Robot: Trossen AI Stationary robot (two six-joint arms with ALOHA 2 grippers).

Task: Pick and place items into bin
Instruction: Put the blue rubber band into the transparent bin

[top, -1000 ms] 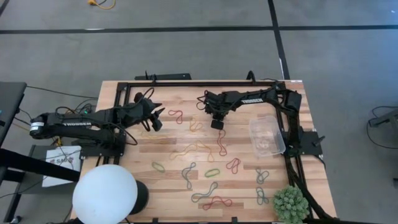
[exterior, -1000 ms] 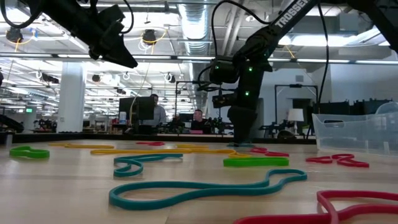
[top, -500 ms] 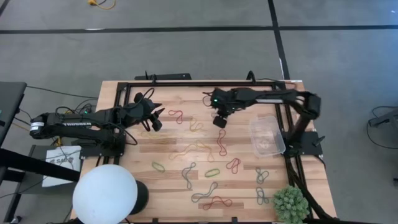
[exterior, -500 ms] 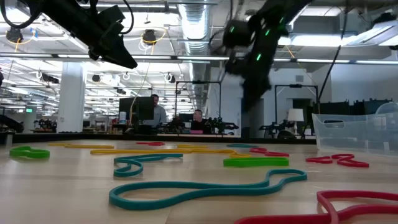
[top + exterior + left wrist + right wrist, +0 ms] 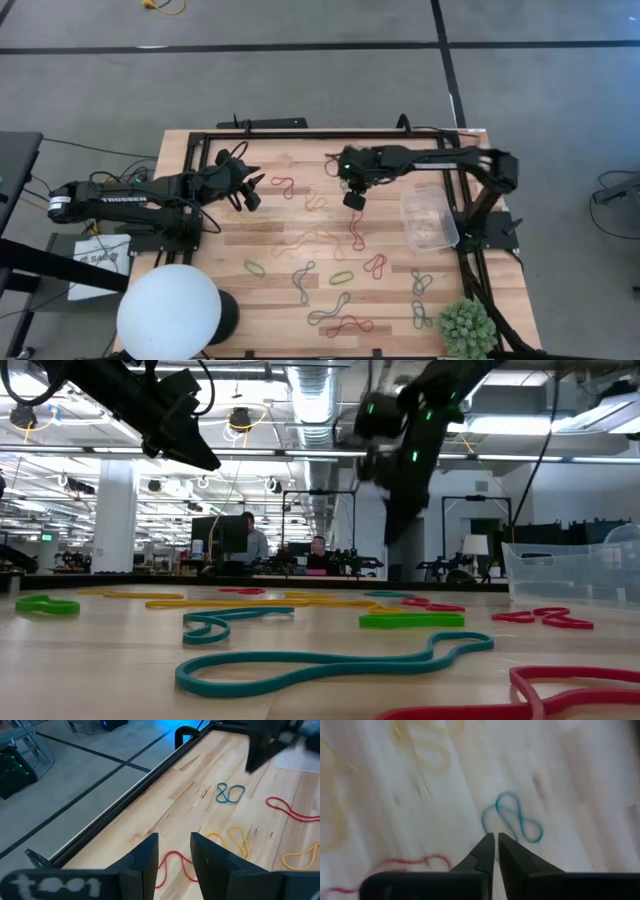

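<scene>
Rubber-band loops lie flat over the wooden table: a teal one (image 5: 315, 203) (image 5: 512, 822), red ones (image 5: 283, 186) (image 5: 357, 232), yellow ones (image 5: 310, 240), a green one (image 5: 342, 277) and several more toward the near edge. The clear bin (image 5: 428, 218) (image 5: 575, 572) stands on the table at the right. My right gripper (image 5: 353, 200) (image 5: 495, 845) hangs above the table's middle, left of the bin, shut, pointing down, with nothing between its fingers. My left gripper (image 5: 252, 195) (image 5: 172, 855) waits open above the table's left part, over a red loop (image 5: 175, 862).
A white globe (image 5: 168, 312) stands at the near left corner and a spiky green plant (image 5: 467, 328) at the near right. A black frame rail (image 5: 320, 133) runs along the far edge and down the right side. People sit beyond the table (image 5: 250, 545).
My right gripper has risen from the tabletop to well above it, staying over the table's middle; its arm has swung its elbow out toward the right edge. No band has come up with it. The bands lie as before.
</scene>
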